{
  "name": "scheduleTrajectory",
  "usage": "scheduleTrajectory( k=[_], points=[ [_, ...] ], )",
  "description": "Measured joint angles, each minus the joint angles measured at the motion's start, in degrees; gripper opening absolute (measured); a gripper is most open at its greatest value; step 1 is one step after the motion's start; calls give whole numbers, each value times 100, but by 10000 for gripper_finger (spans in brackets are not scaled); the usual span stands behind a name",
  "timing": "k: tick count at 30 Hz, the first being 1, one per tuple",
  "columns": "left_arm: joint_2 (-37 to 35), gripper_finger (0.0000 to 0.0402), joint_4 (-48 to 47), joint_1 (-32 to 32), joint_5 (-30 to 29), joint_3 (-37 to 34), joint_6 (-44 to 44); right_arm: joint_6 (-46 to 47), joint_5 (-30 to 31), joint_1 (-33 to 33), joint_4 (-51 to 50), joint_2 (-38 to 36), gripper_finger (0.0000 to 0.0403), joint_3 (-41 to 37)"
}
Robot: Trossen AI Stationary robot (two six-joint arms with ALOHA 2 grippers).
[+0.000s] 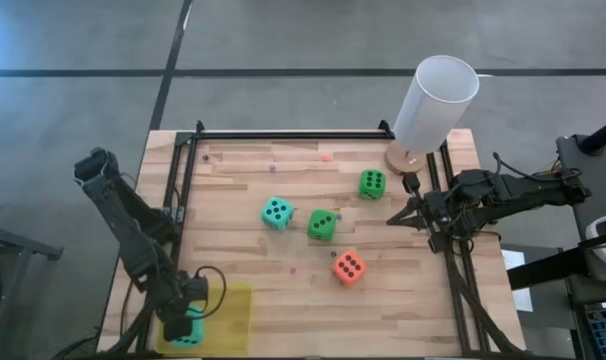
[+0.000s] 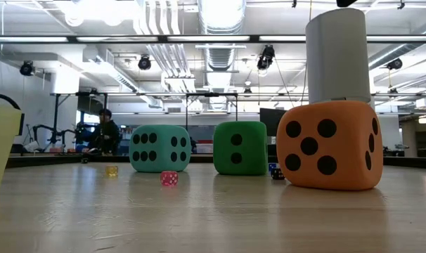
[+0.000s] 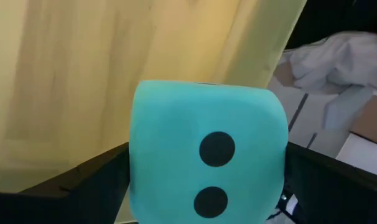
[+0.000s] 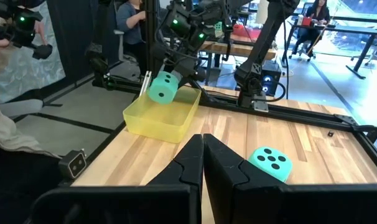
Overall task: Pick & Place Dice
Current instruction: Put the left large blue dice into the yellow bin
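Hanging over the yellow bin [image 4: 162, 115], left arm's spread jaws [image 4: 165, 84] flanking a teal die [image 4: 163, 88].

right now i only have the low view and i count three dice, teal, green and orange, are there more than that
observer: yes, a second green die is hidden from you behind the orange die, nearer the cylinder.
operator: any others
observer: a second teal die is at the left claw, above the yellow bin.
operator: and the right claw
observer: the right claw is shut and empty, at the right side near the cylinder.
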Motion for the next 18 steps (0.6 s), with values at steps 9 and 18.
scheduleTrajectory(
  k=[9,18],
  points=[
    [-7,399,352,-54,232,-214,-18,-2,-2,2,0,-2,8,0],
    [-7,400,421,-107,374,-305,-344,-2,-1,2,0,-2,8,0]
  ],
)
